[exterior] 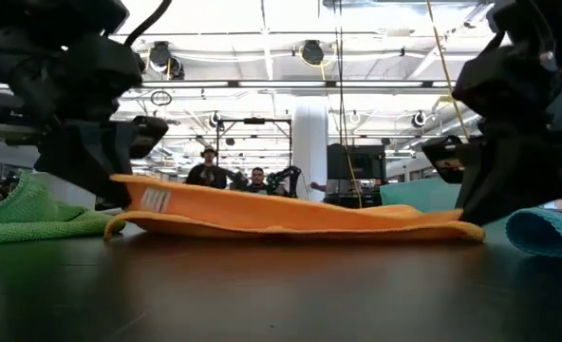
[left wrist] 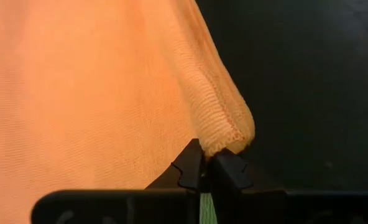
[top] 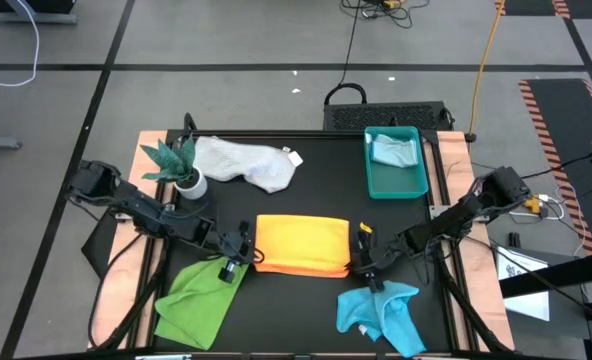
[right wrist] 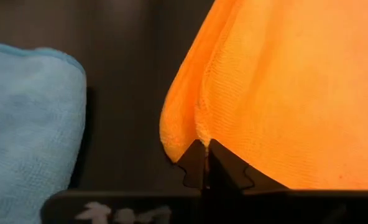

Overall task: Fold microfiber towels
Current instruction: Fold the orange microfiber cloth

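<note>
The orange towel (top: pixel 302 244) lies folded over in the middle of the black table, a long rectangle running left to right. My left gripper (top: pixel 248 252) is shut on its left end and my right gripper (top: pixel 362 256) on its right end. In the low view the orange towel (exterior: pixel 290 217) rests on the table along its middle, with its left end a little raised. The lime green towel (top: pixel 198 298) lies crumpled at the near left and the turquoise towel (top: pixel 381 315) at the near right. The white-grey towel (top: pixel 246 162) lies at the far left. My left gripper (left wrist: pixel 207 163) pinches the orange towel's near left corner by its hemmed edge (left wrist: pixel 224 134) between the two fingertips. The fingers slant down from the table's left. That corner is held slightly off the table (exterior: pixel 129 185) while the rest of the cloth lies slack. My right gripper (right wrist: pixel 207 155) pinches the orange towel's near right corner (right wrist: pixel 199 132) between its fingertips, where two layers show side by side. The fingers slant down from the table's right. This end sits low, at the table (exterior: pixel 457 226).
A teal tray (top: pixel 396 190) at the far right holds the pale blue towel (top: pixel 394 150). A small green plant in a white pot (top: pixel 181 170) stands at the far left beside the white-grey towel. People stand in the room beyond the table (exterior: pixel 208 171).
</note>
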You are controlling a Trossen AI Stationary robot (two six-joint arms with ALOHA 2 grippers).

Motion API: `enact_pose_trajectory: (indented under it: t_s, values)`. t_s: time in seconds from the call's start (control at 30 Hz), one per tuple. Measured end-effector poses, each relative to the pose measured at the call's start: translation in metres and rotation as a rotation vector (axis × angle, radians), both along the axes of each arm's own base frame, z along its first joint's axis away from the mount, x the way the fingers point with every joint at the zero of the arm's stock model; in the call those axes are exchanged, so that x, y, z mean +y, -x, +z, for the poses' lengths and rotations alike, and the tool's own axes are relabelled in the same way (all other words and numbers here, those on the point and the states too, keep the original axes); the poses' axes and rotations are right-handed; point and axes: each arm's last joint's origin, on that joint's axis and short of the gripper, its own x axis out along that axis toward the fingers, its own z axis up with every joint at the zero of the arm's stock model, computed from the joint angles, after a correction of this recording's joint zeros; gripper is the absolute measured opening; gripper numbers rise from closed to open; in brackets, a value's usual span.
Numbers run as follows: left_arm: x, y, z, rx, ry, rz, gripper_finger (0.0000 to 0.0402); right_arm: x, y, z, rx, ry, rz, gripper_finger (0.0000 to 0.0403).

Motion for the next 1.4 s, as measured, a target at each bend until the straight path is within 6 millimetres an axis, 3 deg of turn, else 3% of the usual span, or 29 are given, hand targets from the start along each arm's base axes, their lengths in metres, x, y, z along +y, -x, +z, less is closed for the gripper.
enact_pose_trajectory:
  t_s: [0.27, 0.47, 0.7, 0.83, 1.1, 1.23, 1.4]
  values:
    - [-0.001, -0.001, -0.006, 0.039, 0.068, 0.061, 0.0027, 0.001, 0.001, 0.012, -0.010, -0.129, -0.024, 0.0081]
    - [-0.002, 0.002, 0.011, -0.005, 0.171, 0.047, 0.0027, -0.002, 0.002, 0.035, -0.086, -0.232, -0.028, 0.0134]
    - [0.006, 0.006, 0.039, -0.115, 0.258, 0.060, 0.0028, -0.018, 0.002, 0.059, -0.207, -0.255, -0.100, 0.0147]
    - [0.013, 0.005, 0.041, -0.100, 0.294, 0.080, 0.0060, -0.028, -0.002, 0.058, -0.205, -0.244, -0.150, 0.0145]
    - [0.021, 0.005, 0.037, -0.074, 0.267, 0.143, 0.0173, -0.039, -0.009, 0.044, -0.149, -0.234, -0.224, 0.0144]
    - [0.026, -0.001, 0.029, -0.068, 0.238, 0.218, 0.0180, -0.044, -0.014, 0.032, -0.119, -0.221, -0.269, 0.0144]
    - [0.034, -0.010, 0.015, -0.066, 0.191, 0.306, 0.0156, -0.056, -0.020, 0.026, -0.145, -0.200, -0.429, 0.0144]
